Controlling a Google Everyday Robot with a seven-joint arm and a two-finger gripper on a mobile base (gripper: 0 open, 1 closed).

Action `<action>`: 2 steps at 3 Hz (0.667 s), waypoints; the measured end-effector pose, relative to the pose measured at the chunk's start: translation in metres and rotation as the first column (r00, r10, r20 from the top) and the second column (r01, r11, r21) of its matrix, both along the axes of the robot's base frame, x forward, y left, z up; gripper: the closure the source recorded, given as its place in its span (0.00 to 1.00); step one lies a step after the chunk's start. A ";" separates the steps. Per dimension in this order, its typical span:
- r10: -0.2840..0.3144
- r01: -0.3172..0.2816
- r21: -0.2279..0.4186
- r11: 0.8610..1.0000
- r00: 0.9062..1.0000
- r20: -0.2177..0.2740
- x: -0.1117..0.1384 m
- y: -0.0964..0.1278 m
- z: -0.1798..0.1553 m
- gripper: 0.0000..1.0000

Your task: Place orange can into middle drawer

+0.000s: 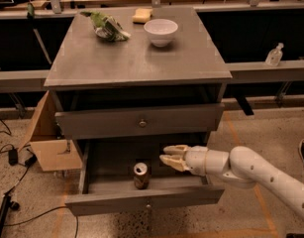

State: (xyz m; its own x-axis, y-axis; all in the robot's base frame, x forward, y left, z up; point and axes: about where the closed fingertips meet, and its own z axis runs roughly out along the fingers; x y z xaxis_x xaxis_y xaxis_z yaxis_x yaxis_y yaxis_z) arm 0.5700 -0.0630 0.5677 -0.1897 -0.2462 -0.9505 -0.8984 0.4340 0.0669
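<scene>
I see my gripper hanging over the right half of the open middle drawer, fingers parted and gripping nothing. The orange can stands upright inside that drawer, near mid-front, untouched.

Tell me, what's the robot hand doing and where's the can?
Gripper open, just right of can, not touching. Can upright inside open middle drawer. Nothing between them.

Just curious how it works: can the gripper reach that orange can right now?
Probably yes: the open gripper hovers beside the upright orange can in the pulled-out middle drawer, nothing between them.
</scene>
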 end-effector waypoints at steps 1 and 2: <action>0.010 -0.013 0.092 0.996 0.999 0.033 -0.002 -0.030 0.055 0.87; 0.080 -0.099 0.185 0.978 0.991 0.107 0.012 -0.040 0.143 1.00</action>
State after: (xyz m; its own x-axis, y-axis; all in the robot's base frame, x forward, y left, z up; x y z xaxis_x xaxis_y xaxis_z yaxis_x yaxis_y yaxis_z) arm 0.5815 -0.1028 0.7112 -0.0780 -0.0715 -0.9944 -0.9394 0.3393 0.0493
